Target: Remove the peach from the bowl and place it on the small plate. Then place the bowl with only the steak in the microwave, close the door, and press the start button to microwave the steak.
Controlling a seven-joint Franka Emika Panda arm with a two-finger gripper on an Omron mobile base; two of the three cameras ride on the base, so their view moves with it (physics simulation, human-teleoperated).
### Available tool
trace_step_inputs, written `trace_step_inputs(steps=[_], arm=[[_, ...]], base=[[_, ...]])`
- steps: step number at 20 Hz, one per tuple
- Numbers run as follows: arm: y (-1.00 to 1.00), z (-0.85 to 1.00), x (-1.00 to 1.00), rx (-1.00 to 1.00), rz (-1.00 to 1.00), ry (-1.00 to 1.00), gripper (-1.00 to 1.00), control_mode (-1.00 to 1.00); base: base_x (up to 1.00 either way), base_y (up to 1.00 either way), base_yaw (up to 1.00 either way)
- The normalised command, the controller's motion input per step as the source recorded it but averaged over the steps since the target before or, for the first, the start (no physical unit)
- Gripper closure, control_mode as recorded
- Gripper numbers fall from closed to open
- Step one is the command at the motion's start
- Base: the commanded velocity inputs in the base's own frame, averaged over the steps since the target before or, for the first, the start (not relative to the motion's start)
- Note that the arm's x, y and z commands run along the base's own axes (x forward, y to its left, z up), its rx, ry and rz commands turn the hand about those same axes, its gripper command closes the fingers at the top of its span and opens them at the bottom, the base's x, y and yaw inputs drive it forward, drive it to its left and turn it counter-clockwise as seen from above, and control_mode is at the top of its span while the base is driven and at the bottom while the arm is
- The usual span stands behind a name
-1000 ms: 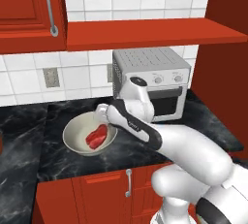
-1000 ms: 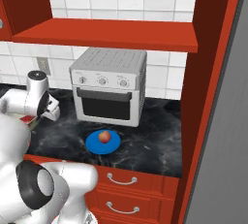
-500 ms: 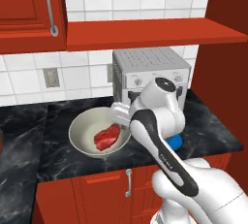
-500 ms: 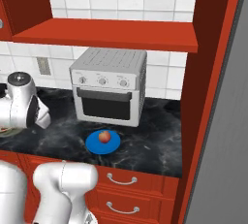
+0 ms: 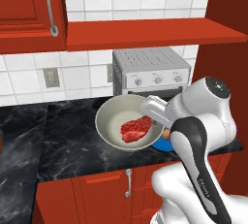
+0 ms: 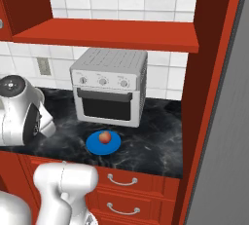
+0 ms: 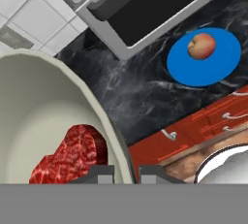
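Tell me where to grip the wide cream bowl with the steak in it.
Take the wide cream bowl by its thin rim, one finger inside and one outside, from the toaster-oven side, clear of the flat red steak. The shut claw already pinches the rim there; the smooth sides offer no other hold.

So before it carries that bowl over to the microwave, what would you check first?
1. Peach out of the bowl, on the small plate: ok.
2. Only the steak in the bowl: ok.
3. Gripper shut on the bowl's rim: ok.
4. Bowl lifted off the counter: ok.
5. Bowl level, steak not sliding: cannot tell.
6. Microwave door open: cannot tell.
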Motion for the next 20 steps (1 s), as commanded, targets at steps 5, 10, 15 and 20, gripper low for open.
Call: trace_step_inputs(steps=[5, 10, 15, 20], arm=[[-0.50, 0.36, -0.79, 0.06, -0.17, -0.14, 1.00, -1.00], [-0.20, 0.05, -0.68, 0.02, -0.12, -0.16, 1.00, -1.00], [-0.42, 0.00, -0.23, 0.05, -0.08, -0.06, 1.00, -1.00], [-0.30, -0.03, 0.00, 0.06, -0.01, 0.02, 1.00, -1.00]], base=[[0.00, 0.00, 0.00], [0.00, 0.00, 0.00], [0.00, 0.00, 0.00], [0.00, 0.00, 0.00]])
